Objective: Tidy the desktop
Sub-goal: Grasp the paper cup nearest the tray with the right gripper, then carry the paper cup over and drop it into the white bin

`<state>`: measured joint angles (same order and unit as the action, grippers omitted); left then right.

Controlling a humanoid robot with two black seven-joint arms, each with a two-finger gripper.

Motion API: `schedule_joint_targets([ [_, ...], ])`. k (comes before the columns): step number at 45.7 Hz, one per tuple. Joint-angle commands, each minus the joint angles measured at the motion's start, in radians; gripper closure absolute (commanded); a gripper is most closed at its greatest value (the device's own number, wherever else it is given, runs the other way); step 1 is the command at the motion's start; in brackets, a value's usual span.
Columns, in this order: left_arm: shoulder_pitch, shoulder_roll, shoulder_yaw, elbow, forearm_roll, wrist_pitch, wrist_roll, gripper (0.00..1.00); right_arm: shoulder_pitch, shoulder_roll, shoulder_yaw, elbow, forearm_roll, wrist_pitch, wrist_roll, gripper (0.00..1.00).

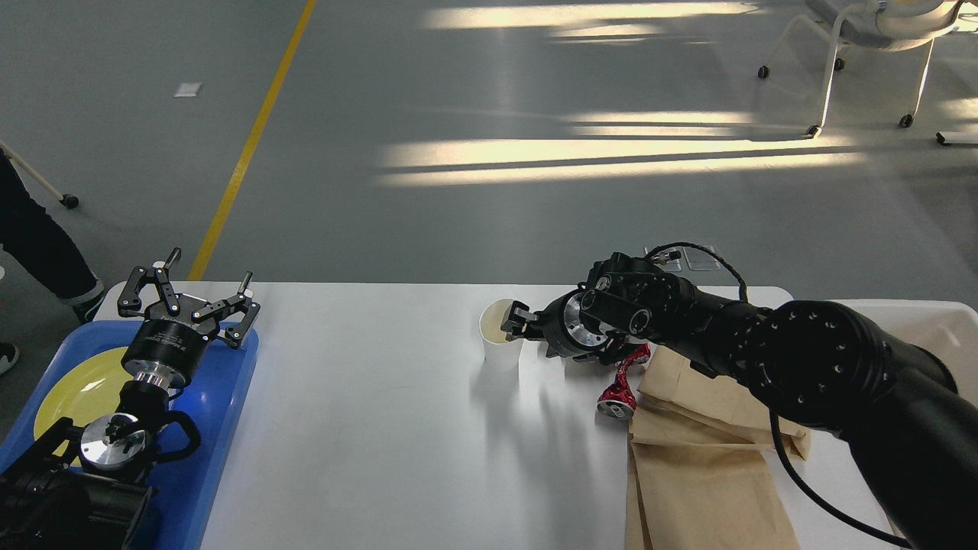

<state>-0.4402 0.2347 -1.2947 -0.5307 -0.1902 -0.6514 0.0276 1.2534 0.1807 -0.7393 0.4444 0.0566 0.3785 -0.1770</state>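
Presently, my right gripper (510,321) sits at the rim of the white paper cup (500,334), one finger apparently over the lip; whether it is clamped on the wall I cannot tell. My left gripper (200,294) hovers with its fingers spread apart and empty, over the far edge of the blue tray (221,428) at 9 o'clock from the cup.

Progress, as a judgement: early to middle. A yellow plate (80,393) already lies in the tray. Still loose on the desktop (367,412) are the cup near the far edge, a crushed red can (620,393) at 4 o'clock from the cup, and brown paper bags (703,451) touching the can and running toward 5 o'clock. A white bin (928,325) stands at 3 o'clock, partly hidden behind my right arm; it is the likely place for the rubbish.

Surface: smooth, white, rounded at the corners, carrying soft shadows. Room: grey floor with a yellow line at 11 o'clock, bands of sunlight at 12 o'clock, a wheeled chair (863,46) at 1 o'clock, and a person's legs (38,244) at 10 o'clock.
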Motion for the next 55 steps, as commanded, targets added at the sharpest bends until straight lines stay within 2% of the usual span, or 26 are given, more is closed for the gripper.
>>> schedule_joint_targets([
  [1, 0.000, 0.000, 0.000, 0.000, 0.000, 0.000, 0.000, 0.04, 0.001, 0.002, 0.008, 0.004, 0.005, 0.005, -0.007, 1.00],
  [12, 0.000, 0.000, 0.000, 0.000, 0.000, 0.000, 0.000, 0.04, 0.020, 0.000, 0.012, 0.027, 0.008, 0.037, -0.009, 1.00],
  [18, 0.000, 0.000, 0.000, 0.000, 0.000, 0.000, 0.000, 0.04, 0.087, -0.033, 0.061, 0.068, 0.009, 0.163, -0.009, 1.00],
  [23, 0.000, 0.000, 0.000, 0.000, 0.000, 0.000, 0.000, 0.04, 0.171, -0.138, 0.106, 0.151, 0.009, 0.252, -0.009, 1.00],
  [36, 0.000, 0.000, 0.000, 0.000, 0.000, 0.000, 0.000, 0.04, 0.425, -0.412, 0.126, 0.433, 0.008, 0.296, -0.007, 1.00],
  [46, 0.000, 0.000, 0.000, 0.000, 0.000, 0.000, -0.001, 0.04, 0.626, -0.592, 0.110, 0.455, 0.008, 0.453, -0.007, 1.00],
  [55, 0.000, 0.000, 0.000, 0.000, 0.000, 0.000, 0.000, 0.04, 0.640, -0.693, 0.078, 0.432, -0.003, 0.442, -0.007, 1.00],
])
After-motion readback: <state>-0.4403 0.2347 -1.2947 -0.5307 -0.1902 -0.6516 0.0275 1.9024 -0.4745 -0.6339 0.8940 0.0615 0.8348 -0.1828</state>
